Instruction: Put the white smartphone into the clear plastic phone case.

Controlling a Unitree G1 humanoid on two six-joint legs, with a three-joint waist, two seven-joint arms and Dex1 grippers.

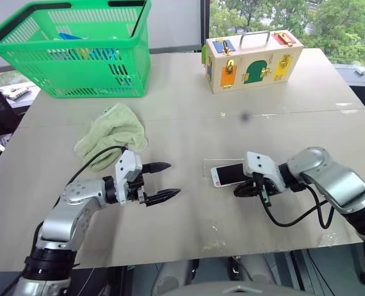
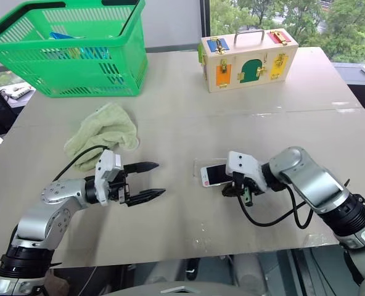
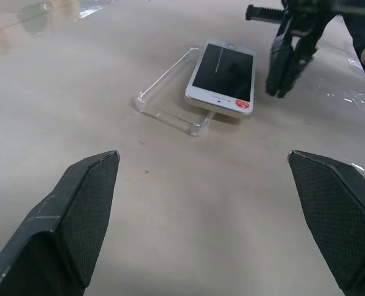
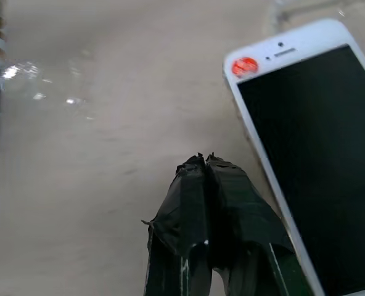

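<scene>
One white smartphone [image 3: 222, 77]; one clear plastic phone case [image 3: 170, 98]; one green basket [image 1: 77, 52]; one towel [image 1: 111, 132]; one wooden latch box [image 1: 253, 60]; two pincers.

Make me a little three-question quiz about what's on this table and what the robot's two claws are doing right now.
1. True or false: the white phone is fully seated in the clear case.
2. Which gripper stands wide open? A) the left gripper B) the right gripper C) both
3. Fill in: the container at the table's far left corner is a green ____.

Key:
1. False. The phone lies partly on the case, overhanging one side, with part of the case's rim still bare.
2. A. The right one is shut and empty, its tips beside the phone's edge.
3. Basket. A pale green cloth lies in front of it, and a wooden latch box stands to the far right.
</scene>
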